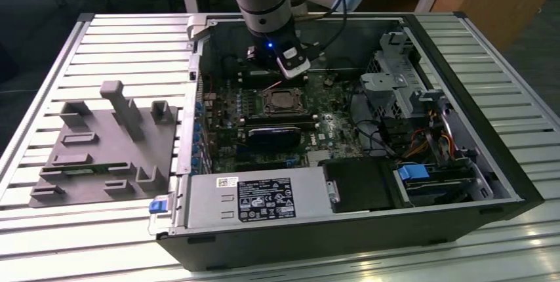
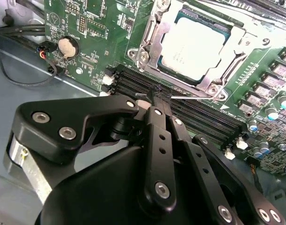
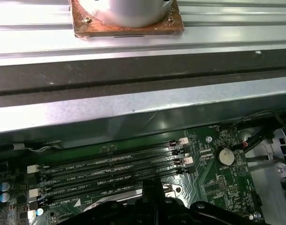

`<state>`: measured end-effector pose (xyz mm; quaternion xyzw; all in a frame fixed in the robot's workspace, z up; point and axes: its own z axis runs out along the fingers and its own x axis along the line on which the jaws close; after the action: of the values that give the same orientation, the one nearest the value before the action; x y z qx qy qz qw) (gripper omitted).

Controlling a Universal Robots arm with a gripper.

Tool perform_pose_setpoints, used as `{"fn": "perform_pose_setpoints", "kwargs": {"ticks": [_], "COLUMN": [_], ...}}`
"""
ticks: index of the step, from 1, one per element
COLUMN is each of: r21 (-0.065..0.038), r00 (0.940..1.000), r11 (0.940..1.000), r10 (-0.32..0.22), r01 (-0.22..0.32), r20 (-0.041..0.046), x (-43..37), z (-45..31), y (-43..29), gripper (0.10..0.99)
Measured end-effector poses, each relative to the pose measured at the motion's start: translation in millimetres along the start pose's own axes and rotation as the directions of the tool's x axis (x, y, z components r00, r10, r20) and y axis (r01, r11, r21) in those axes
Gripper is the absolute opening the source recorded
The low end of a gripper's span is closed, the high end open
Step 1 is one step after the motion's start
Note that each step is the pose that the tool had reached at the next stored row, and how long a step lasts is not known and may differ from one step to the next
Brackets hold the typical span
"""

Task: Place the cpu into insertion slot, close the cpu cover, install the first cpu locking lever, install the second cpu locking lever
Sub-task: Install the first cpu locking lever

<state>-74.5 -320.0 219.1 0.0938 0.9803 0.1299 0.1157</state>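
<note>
One cpu (image 2: 192,40) lies in the insertion slot (image 1: 265,101), with the one cpu cover (image 2: 150,44) folded down around it. Just beside, the fingers (image 2: 156,119) are pressed together at a thin locking lever (image 2: 194,97); whether they grip it I cannot tell. Four memory slots (image 3: 110,168) run alongside, inside the case (image 1: 350,229) on the surface (image 1: 490,39).

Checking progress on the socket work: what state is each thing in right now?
cpu: seated flat, framed by the cover's window.
cpu cover: down over the cpu.
locking lever: thin rod at the tool tips; cannot tell if latched.
tool: shut, tips at the lever.
memory slots: empty.
computer case: side open.
</note>
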Motion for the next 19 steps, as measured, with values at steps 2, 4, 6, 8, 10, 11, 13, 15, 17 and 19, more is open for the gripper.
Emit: {"fn": "perform_pose_setpoints", "kwargs": {"ticks": [2,4,6,8,10,11,13,15,17,19], "r21": [-0.002,-0.004,-0.007,-0.008,-0.008,-0.008,-0.008,-0.002,0.003,0.006], "r00": [1.0,1.0,0.9999,0.9999,0.9998,0.9998,0.9998,0.9993,0.9979,0.997], "r11": [1.0,1.0,1.0,1.0,1.0,1.0,1.0,0.9996,0.9985,0.9977], "r10": [0.0,-0.001,-0.001,-0.002,-0.001,-0.001,0.003,0.027,0.055,0.067], "r01": [0.0,0.001,0.001,0.002,0.001,0.001,-0.002,-0.027,-0.055,-0.067], "r20": [0.002,0.0065,0.0115,0.0165,0.0182,0.0183,0.0195,0.0266,0.0351,0.0389], "x": [0.9,1.5,1.9,2.4,2.9,2.9,2.9,3.1,3.3,3.9], "z": [1.2,2.3,3.6,4.5,4.7,4.7,5.1,5.7,6.4,7.2], "y": [-0.4,-1.0,-1.3,-1.6,-1.7,-1.7,-1.8,-2.0,-2.1,-1.0], "gripper": [0.102,0.102,0.102,0.102,0.102,0.102,0.102,0.102,0.102,0.102]}}
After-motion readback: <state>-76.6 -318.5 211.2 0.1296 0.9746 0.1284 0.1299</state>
